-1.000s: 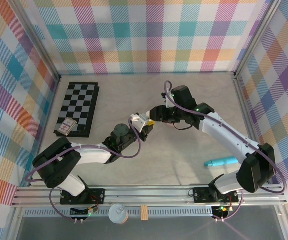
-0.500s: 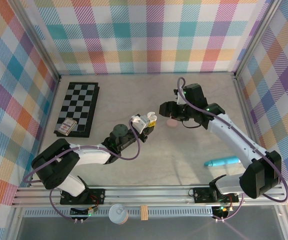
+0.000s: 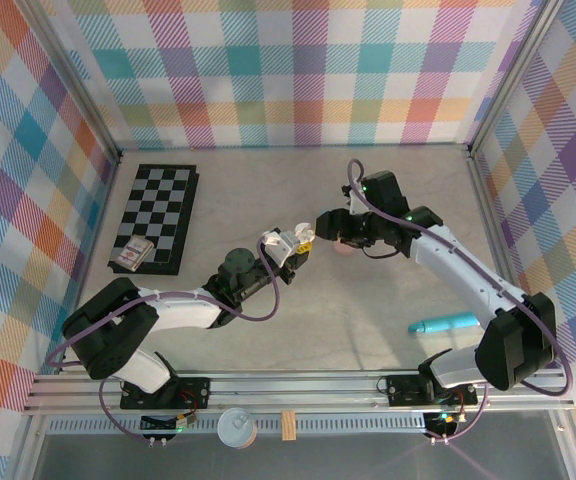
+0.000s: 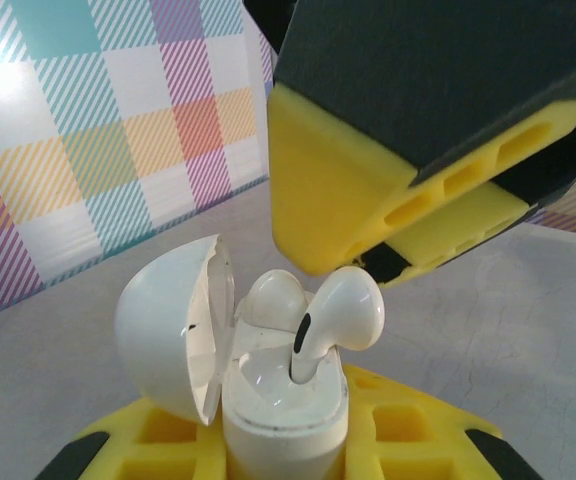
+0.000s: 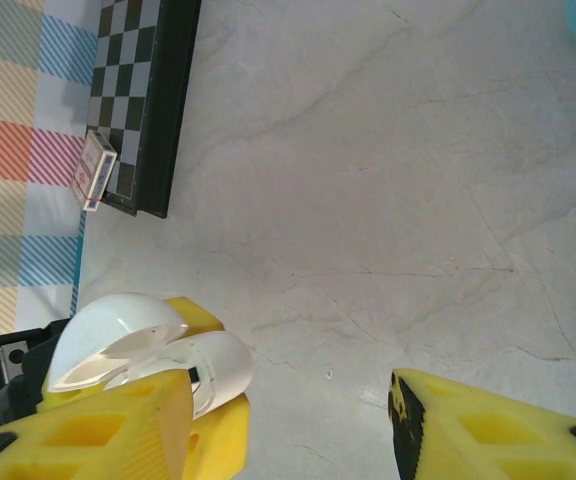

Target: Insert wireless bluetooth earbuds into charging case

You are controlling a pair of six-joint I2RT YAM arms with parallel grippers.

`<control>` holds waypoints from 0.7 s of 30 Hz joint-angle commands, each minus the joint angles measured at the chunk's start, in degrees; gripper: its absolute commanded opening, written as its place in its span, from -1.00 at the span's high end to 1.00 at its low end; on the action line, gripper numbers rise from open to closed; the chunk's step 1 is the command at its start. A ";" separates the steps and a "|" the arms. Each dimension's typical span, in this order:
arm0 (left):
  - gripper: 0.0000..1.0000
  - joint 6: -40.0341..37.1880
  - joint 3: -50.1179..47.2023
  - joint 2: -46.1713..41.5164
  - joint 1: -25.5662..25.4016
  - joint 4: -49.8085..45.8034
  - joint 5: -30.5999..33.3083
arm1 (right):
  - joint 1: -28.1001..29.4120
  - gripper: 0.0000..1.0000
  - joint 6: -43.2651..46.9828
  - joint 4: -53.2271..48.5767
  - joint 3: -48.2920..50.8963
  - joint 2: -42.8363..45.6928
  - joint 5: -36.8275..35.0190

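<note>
Surface: grey marbled tabletop [image 3: 368, 300], walled by pastel plaid panels [image 3: 288, 70].
Earbud: white stemmed bud [image 4: 338, 315], its stem down in the front well of the case and its head tilted up and out, not fully seated.
Second bud: a rounded white head [image 4: 273, 295] sits low in the well behind it.
Charging case: white, pebble-shaped [image 4: 286, 410], lid swung open to one side; it is held raised above the middle of the table.
Left gripper: [image 3: 286, 252] clenched on the body of the case, with yellow pads [image 4: 148, 440] on either side of it.
Right gripper: [image 5: 288, 425] released, its fingers about half open with nothing between them. One yellow finger [image 4: 388, 170] hangs just above the tilted bud's head; whether it touches cannot be told.
Pink object: a small rounded shape [image 3: 343, 248] on the table beneath the right arm, too small to identify.
Turquoise tube: [image 3: 446, 323] lies on the table near the right arm's base, well apart from the case.
Chessboard: [image 3: 158, 215] lies flat at the far left, with a small card box [image 3: 133, 254] on its near corner.
</note>
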State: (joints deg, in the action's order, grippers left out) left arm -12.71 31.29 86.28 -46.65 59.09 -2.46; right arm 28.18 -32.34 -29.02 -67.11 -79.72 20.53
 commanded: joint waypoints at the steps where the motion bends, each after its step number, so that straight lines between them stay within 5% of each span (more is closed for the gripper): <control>1: 0.99 -0.25 0.96 -0.23 -0.23 3.18 -0.35 | 0.20 -0.09 0.98 -0.36 0.75 -0.61 2.03; 21: 1.00 0.23 3.16 1.43 0.21 0.76 -0.44 | 1.89 -0.10 2.15 0.50 1.72 0.36 5.65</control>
State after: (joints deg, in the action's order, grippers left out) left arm -12.69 32.18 87.39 -46.61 58.02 -2.31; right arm 28.88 -31.66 -29.12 -65.54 -80.16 23.75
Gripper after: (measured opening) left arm 0.202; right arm 0.549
